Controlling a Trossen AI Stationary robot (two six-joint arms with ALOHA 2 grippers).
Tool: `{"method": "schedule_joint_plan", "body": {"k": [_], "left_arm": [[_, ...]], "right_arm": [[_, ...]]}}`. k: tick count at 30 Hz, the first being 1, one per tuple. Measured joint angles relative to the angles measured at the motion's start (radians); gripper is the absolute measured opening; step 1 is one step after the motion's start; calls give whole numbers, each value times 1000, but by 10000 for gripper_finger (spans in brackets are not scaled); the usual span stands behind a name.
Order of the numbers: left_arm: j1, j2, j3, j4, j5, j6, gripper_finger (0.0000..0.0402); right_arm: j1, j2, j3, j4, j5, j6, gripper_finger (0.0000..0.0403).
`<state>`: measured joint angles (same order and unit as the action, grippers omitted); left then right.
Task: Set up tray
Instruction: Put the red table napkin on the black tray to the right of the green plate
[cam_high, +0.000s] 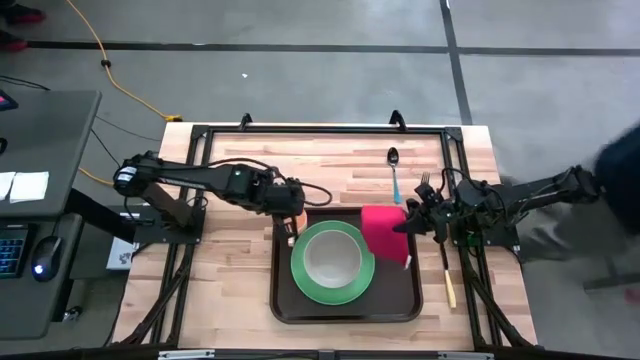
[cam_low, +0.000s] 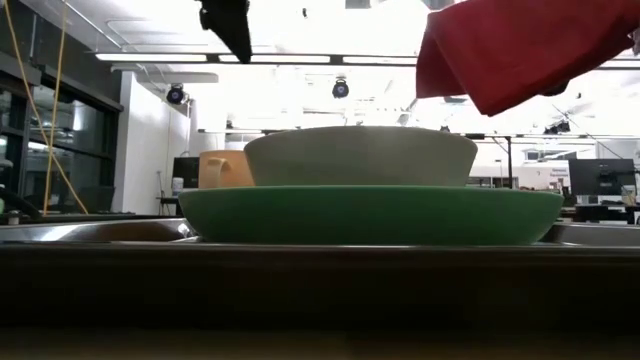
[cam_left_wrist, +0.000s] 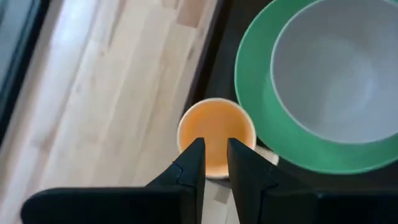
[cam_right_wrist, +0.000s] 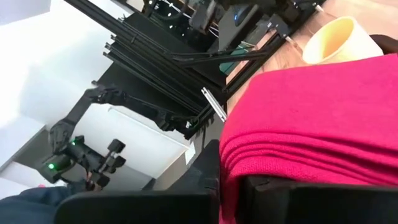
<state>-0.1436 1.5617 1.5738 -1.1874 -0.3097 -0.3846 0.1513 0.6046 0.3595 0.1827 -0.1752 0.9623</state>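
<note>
The tray (cam_high: 285, 300) is dark brown. The plate (cam_high: 304, 278) on it is green, and the bowl (cam_high: 333, 258) is pale grey. The cup (cam_left_wrist: 216, 134) is orange-yellow. The cloth (cam_high: 384, 233) is bright pinkish red. The table (cam_high: 230, 260) is light wood with stripes

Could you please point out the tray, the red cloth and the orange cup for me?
tray (cam_high: 283, 300), high view, bare left floor beside the plate.
red cloth (cam_high: 383, 230), high view, middle of the folded fabric.
orange cup (cam_left_wrist: 214, 132), left wrist view, inside of the cup.
</note>
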Motion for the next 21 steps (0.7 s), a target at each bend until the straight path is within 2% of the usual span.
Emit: {"method": "schedule_joint_plan", "body": {"k": [11, 21], "left_arm": [[-124, -158, 1, -3, -200, 14, 97], [-245, -219, 1, -9, -333, 11, 97]], "right_arm": [[0, -24, -1, -55, -61, 4, 0], [31, -22, -1, -156, -58, 54, 0]]}}
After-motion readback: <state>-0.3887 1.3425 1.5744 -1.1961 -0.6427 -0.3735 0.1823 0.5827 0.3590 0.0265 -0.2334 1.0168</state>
